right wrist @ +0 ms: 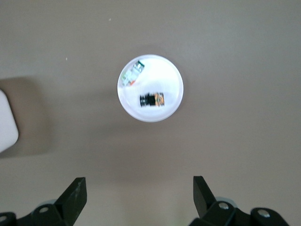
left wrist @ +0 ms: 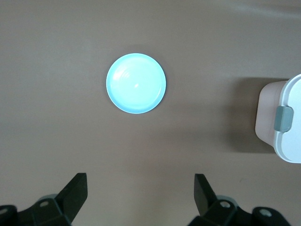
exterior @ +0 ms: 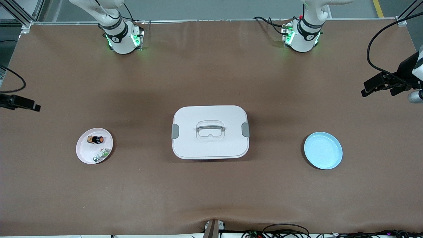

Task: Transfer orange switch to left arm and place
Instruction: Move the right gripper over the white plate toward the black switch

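Brown matte desk (exterior: 211,191), faintly creased. At centre: the box (exterior: 210,131), smooth white plastic, rounded rectangle, grey handle and clips. Toward the right arm's end, a round pink plate (exterior: 83,152) carries the orange switch (exterior: 96,139) (black cylinder, orange cap) beside a small green-and-white part (exterior: 101,154). Glossy round blue plate (exterior: 323,150) toward the left arm's end. Left gripper (left wrist: 141,194) and right gripper (right wrist: 140,194) hang over bare desk, jaws spread, holding nothing.

Brown table (exterior: 211,191): box (exterior: 210,132), two plates (exterior: 323,150).
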Robot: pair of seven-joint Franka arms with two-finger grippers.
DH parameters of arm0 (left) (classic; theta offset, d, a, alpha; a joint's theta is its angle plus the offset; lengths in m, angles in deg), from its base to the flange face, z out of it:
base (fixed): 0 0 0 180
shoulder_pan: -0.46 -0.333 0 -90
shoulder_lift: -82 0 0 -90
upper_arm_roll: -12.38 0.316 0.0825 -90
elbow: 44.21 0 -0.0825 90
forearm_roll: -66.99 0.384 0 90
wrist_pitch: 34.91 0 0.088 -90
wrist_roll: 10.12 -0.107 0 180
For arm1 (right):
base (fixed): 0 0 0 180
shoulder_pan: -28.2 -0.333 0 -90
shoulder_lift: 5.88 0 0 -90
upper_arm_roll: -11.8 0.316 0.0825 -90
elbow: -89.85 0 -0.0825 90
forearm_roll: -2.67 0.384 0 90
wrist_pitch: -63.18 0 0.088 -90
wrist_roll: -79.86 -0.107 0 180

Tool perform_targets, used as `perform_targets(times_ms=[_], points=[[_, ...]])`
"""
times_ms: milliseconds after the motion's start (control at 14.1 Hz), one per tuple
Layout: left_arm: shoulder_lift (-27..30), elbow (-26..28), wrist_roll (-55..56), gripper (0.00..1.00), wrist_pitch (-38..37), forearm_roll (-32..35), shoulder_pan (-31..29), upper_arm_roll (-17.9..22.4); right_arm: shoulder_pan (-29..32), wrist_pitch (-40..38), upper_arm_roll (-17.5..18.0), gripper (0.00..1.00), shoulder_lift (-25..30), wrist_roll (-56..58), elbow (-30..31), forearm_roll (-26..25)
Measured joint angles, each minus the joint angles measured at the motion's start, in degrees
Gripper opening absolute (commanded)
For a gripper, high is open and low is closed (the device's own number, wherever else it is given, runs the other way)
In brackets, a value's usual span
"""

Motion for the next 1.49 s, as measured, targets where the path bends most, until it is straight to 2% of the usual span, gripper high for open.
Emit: perform_targets(times_ms=[426,710,1491], points=[[0.0,0.0,0.0,1.00,0.0,0.0,0.0,0.0,-0.4,18.5,0.4,1.00,-1.5,0.0,14.4,0.2],[0.0,0.0,0.0,1.00,0.0,0.0,0.0,0.0,-1.3,28.0,0.8,1.00,-1.9,0.0,22.0,0.2],[0.0,0.0,0.0,1.00,0.0,0.0,-0.1,0.0,-2.2,41.9,0.8,1.00,-8.6,2.4,28.7,0.2]])
